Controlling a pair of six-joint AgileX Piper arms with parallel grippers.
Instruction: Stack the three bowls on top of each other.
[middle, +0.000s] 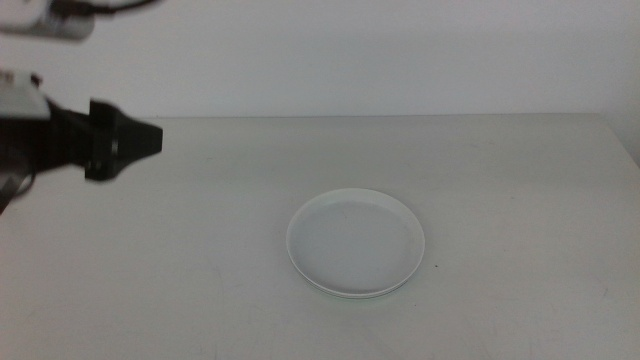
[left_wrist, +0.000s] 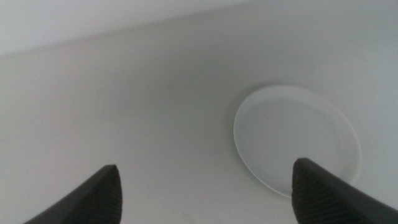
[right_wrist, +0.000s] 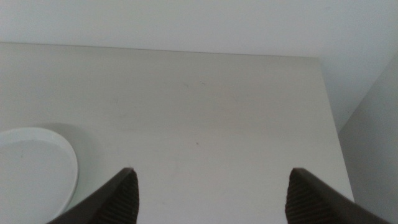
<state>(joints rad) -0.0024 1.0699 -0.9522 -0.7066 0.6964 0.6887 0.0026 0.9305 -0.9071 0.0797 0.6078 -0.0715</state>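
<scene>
Stack: one white bowl (middle: 356, 243) shows on top, right of centre in the lower half of the middle view; a thin greenish edge peeks out under its near rim, so at least one more dish seems to lie beneath, though how many cannot be told.
Surface: the pale surface (middle: 200, 260) carries the stack.
Left gripper: the left gripper (middle: 150, 140) hangs at the upper left of the middle view, well apart from the stack, jaws spread and holding nothing.
Right gripper: the right gripper (right_wrist: 211, 186) is out of the middle view; its wrist view shows jaws wide apart and empty, the bowl's edge off to one side.
Handling: the dishes look light, stiff and smooth, probably slippery plastic.
Hold: the low rim is the likely pinch point, one jaw inside and one outside.
</scene>
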